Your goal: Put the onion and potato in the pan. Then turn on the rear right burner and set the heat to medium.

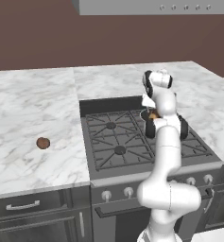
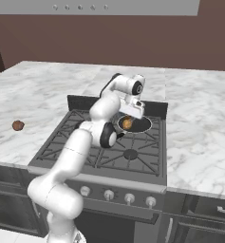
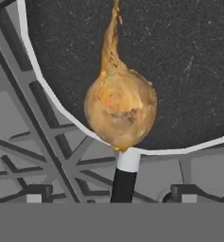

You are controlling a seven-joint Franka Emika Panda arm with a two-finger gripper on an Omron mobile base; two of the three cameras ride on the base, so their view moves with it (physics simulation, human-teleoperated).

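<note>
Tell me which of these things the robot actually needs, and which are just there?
Needed:
- onion, in the pan
- potato, on the left counter
- rear right burner, under the pan
- stove knobs

Just there:
- range hood
- drawer handle

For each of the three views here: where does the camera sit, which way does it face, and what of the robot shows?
Left base view: behind the arm to its left, facing the stove and the potato on the counter; the arm rises lower right.
Right base view: behind-right, same stove; the arm rises lower left, gripper over the pan.
Hand view: looks down the open gripper at the onion in the pan; both fingertips show.
Shared: onion, pan, grates.
</note>
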